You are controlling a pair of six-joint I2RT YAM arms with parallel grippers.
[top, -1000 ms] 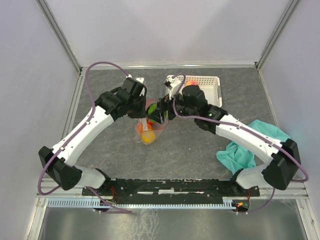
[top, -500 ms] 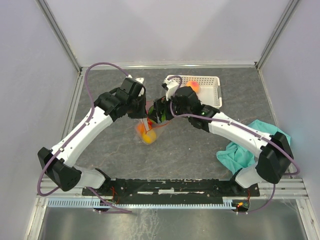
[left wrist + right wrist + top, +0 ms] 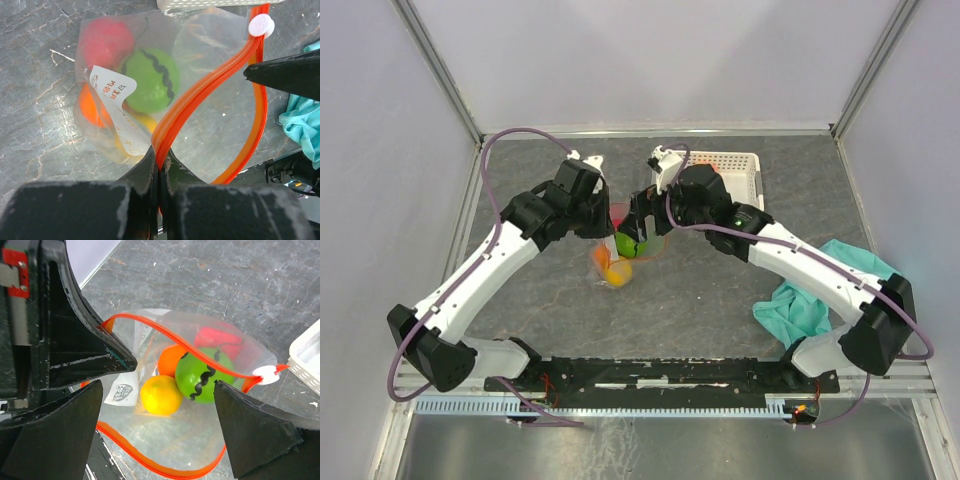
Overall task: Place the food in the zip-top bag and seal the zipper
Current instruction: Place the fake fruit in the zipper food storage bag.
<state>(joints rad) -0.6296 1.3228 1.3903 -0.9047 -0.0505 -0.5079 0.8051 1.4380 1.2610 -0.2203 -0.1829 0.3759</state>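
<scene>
**Item 1.** Clear crinkly plastic zip-top bag point(image 3: 210, 110), at mid-counter between the 2 arms on the grey marbled counter point(image 3: 720, 310). Its mouth gapes wide.

**Item 2.** Thin red zipper strip point(image 3: 200, 95) along the mouth, unsealed, with a white round slider tab point(image 3: 261, 25) at 1 end.

**Item 3.** Contents, 4 pieces visible inside the bag:
- green striped toy melon point(image 3: 150, 80)
- red toy apple point(image 3: 105, 42)
- orange toy fruit point(image 3: 169, 359)
- yellow-orange toy fruit point(image 3: 160, 395)

**Item 4.** Left fingers point(image 3: 145, 170): pinched tight on the red strip at the end away from the slider.

**Item 5.** Right fingers point(image 3: 255, 435): spread wide above the open mouth, gripping nothing.

**Item 6.** White perforated plastic basket point(image 3: 740, 165), just beyond the bag.

**Item 7.** Crumpled teal cloth point(image 3: 815, 295), beside the right arm, well apart from the bag.
</scene>
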